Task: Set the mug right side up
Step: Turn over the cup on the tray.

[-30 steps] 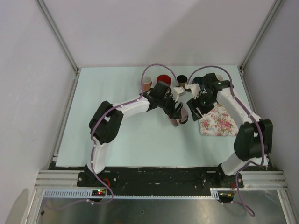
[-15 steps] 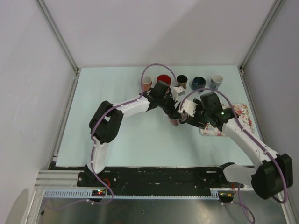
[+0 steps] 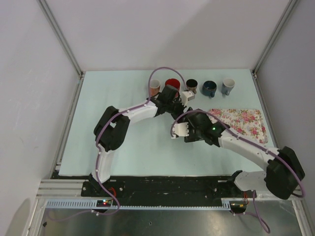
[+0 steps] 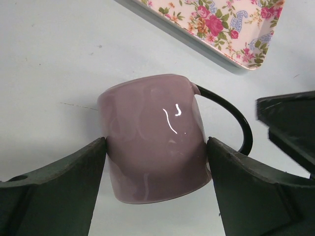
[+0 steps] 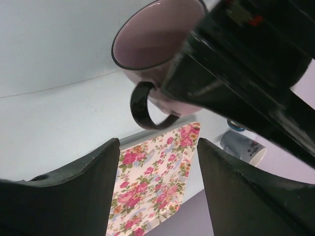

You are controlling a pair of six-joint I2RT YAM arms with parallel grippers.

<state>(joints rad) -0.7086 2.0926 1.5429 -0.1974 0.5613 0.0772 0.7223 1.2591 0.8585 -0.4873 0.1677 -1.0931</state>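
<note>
Mugs, six in all: one glossy mauve ceramic mug (image 4: 147, 132) with a black handle and black rim, plus five upright in a row at the table's far edge: pale pinkish mug (image 3: 155, 87), red mug (image 3: 172, 83), black mug (image 3: 191, 84), dark blue mug (image 3: 209, 88) and pale grey mug (image 3: 228, 85). One rectangular floral-print tray (image 3: 243, 125) lies at the right. Two arms meet at mid-table. The left gripper (image 4: 155, 142) pinches the mauve mug across its body, tilted, near the tray's corner. The right gripper (image 5: 157, 147) has its fingers spread, close to the handle but apart from it. A pale mint table mat (image 3: 123, 98) covers the surface, with white walls (image 3: 29, 73) and aluminium posts (image 3: 61, 37) around it.
</note>
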